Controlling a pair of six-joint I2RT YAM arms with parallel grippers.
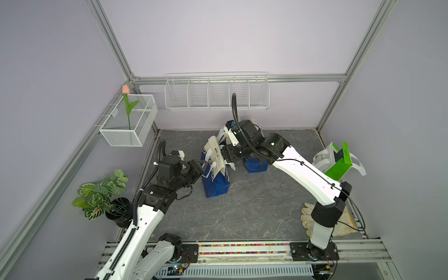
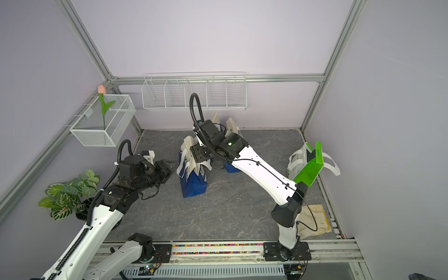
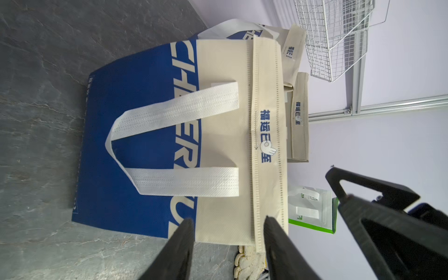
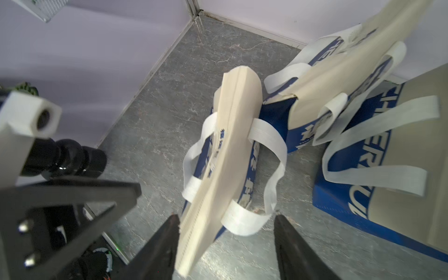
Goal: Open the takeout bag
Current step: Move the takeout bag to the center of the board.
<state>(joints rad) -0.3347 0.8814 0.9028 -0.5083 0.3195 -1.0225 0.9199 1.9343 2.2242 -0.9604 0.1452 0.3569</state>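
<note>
The takeout bag (image 1: 215, 178) (image 2: 192, 180) stands mid-table, blue below and cream above, its sealed top strip (image 3: 265, 135) folded shut and white handles (image 3: 174, 143) hanging down its sides. My left gripper (image 1: 203, 165) (image 3: 229, 221) is open at the bag's left side, and the cream top's lower corner lies between its fingers. My right gripper (image 1: 224, 152) (image 4: 226, 218) is open at the bag's right side. The cream top flap (image 4: 225, 155) and a white handle loop (image 4: 244, 219) sit between its fingers, with one fingertip (image 4: 173, 221) against the flap's edge.
Two more blue and cream bags (image 4: 322, 84) (image 4: 392, 155) stand behind the first. A green and white bag (image 1: 338, 161) leans at the right wall, a glove (image 1: 309, 218) lies under the right arm, and a potted plant (image 1: 101, 194) stands left. Wire baskets (image 1: 128, 121) (image 1: 215, 93) hang on the walls.
</note>
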